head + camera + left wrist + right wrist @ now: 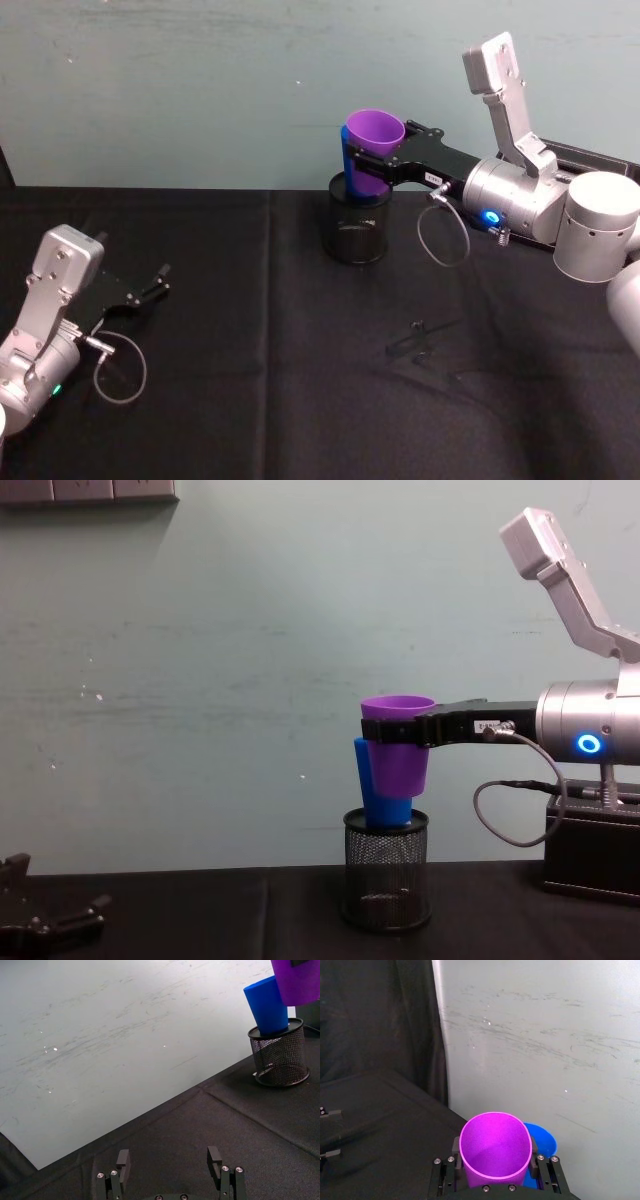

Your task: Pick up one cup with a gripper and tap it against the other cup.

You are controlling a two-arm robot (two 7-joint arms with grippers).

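My right gripper [375, 160] is shut on the purple cup [374, 135] and holds it upright in the air, mouth up, at the back of the table. The blue cup [380, 805] stands upright on top of an upturned black mesh pen holder [386, 870]. The purple cup [397, 765] hangs right beside the blue cup's upper part; I cannot tell whether they touch. In the right wrist view the purple cup [495, 1145] sits between the fingers [456, 1149], with the blue cup [542, 1142] just behind. My left gripper [160, 280] rests open near the table's left side.
A black cloth [250, 400] covers the table, and a pale wall [200, 80] stands close behind the pen holder. A black box [590, 850] sits at the back right. Small dark bits [420, 338] lie on the cloth in front of the holder.
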